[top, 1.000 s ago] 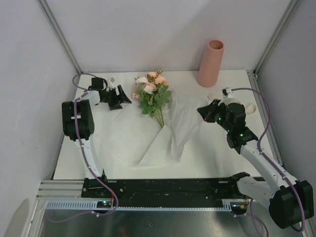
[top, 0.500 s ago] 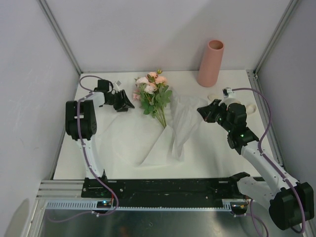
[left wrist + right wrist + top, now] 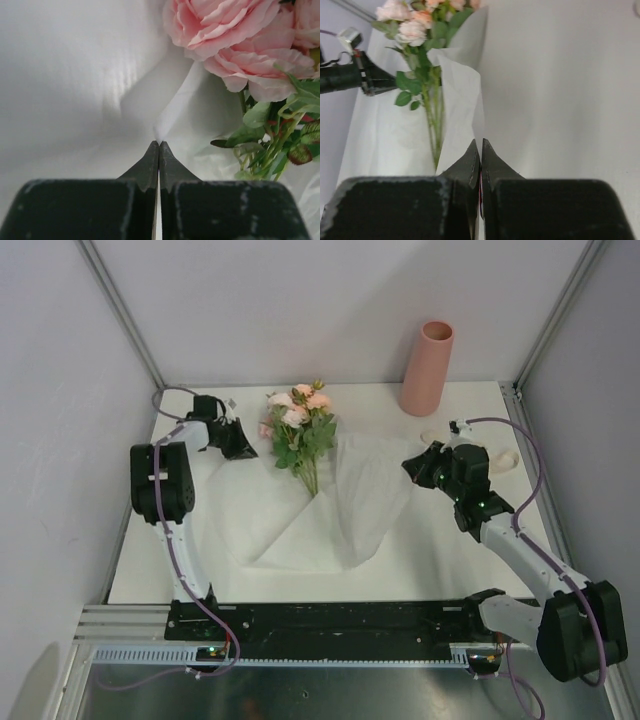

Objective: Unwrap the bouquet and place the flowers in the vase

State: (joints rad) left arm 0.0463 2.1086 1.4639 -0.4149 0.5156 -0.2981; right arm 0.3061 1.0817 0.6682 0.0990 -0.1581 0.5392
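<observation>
- Had you pulled the wrap unevenly, the thin paper [image 3: 340, 510] could have torn or dragged the flowers [image 3: 298, 430], lying at 12 o'clock, sideways.
- Your left gripper [image 3: 159, 144] was fully closed, pinching a paper fold beside the blooms.
- Your right gripper [image 3: 480, 142] was fully closed on the paper's 3 o'clock edge.
- The vase [image 3: 428, 368] stood at 1 o'clock, well apart.

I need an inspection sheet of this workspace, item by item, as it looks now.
Surface: white table, middle covered by opened wrapping paper.
Job's things: flowers lying on the paper, stems toward the arms; vase upright at the far right, no flowers in it.
Clutter: pale loops beside the right arm; cannot tell what they are.
Grippers: left gripper and right gripper each shut on a paper edge.
Cables: purple cables along both arms.
Surroundings: white walls, metal frame posts.
</observation>
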